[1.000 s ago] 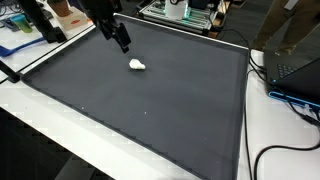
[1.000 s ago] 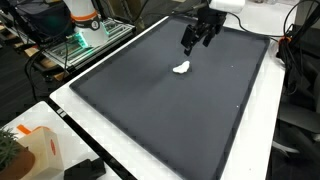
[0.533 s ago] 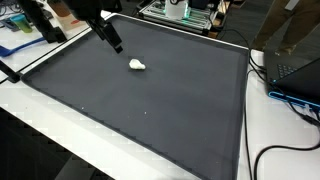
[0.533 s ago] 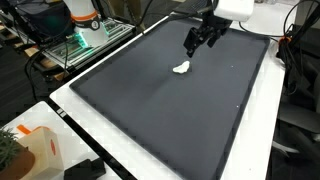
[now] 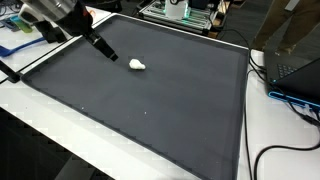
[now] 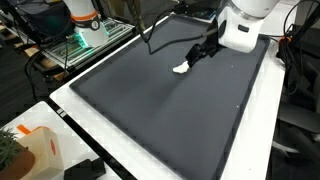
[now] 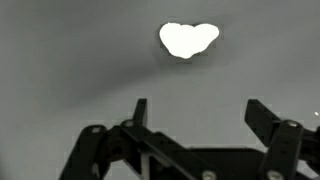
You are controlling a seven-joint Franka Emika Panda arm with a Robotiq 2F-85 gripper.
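A small white crumpled lump (image 5: 137,66) lies on the dark grey mat (image 5: 150,110); it also shows in the other exterior view (image 6: 181,68) and in the wrist view (image 7: 188,39). My gripper (image 5: 107,54) hangs low over the mat a short way from the lump, tilted toward it, and it shows in the other exterior view too (image 6: 202,52). In the wrist view the two fingers (image 7: 200,112) stand wide apart with nothing between them, and the lump lies ahead of them on the mat.
The mat covers a white table (image 5: 30,110). A metal rack with equipment (image 6: 85,35) stands beside the table. Cables (image 5: 285,150) and a dark device (image 5: 295,65) lie at one table edge. An orange-and-white object (image 6: 40,150) sits on a corner.
The arm has swung lower and tilted, bringing the gripper down toward the mat beside the white lump. The lump has not moved.
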